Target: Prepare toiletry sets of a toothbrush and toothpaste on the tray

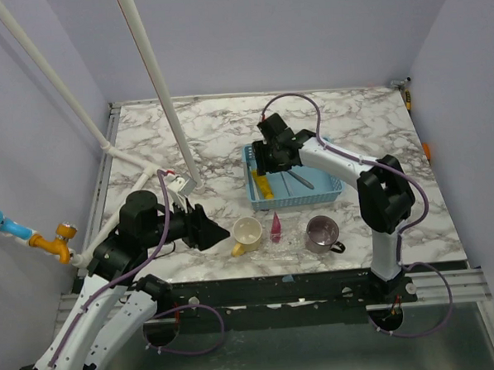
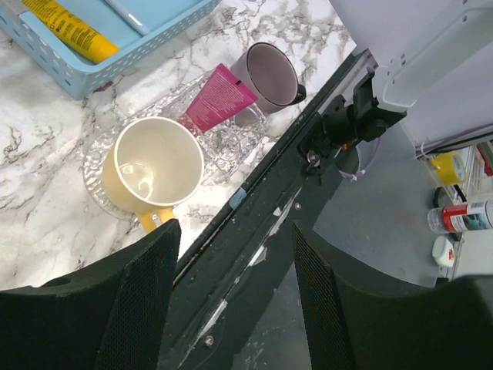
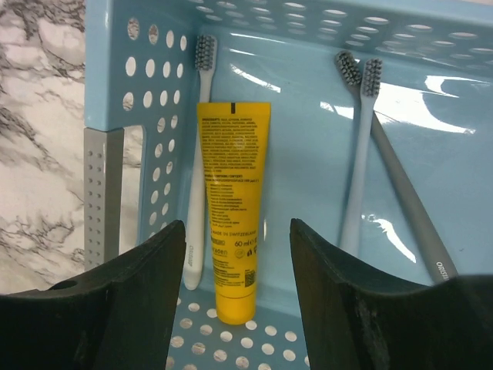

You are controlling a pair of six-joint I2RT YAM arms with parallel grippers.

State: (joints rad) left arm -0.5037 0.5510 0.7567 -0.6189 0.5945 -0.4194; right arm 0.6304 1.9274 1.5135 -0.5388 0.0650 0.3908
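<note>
A yellow tube [image 3: 231, 208] lies in the blue basket [image 3: 308, 46], with a white brush [image 3: 199, 154] on its left and a pale blue brush [image 3: 358, 154] and a grey brush [image 3: 400, 185] on its right. My right gripper [image 3: 237, 308] is open and empty, just above the yellow tube's middle; in the top view it [image 1: 266, 161] hovers over the basket [image 1: 330, 195]. A pink tube [image 1: 275, 227] stands on a clear glass tray [image 2: 231, 146], also seen from the left wrist [image 2: 219, 96]. My left gripper [image 2: 235, 308] is open and empty, left of the tray [image 1: 208, 228].
A yellow mug [image 1: 248, 233] stands on the glass tray's left end and a translucent purple mug [image 1: 321, 232] on its right end. The table's near edge runs just below them. White poles [image 1: 155, 82] cross the back left.
</note>
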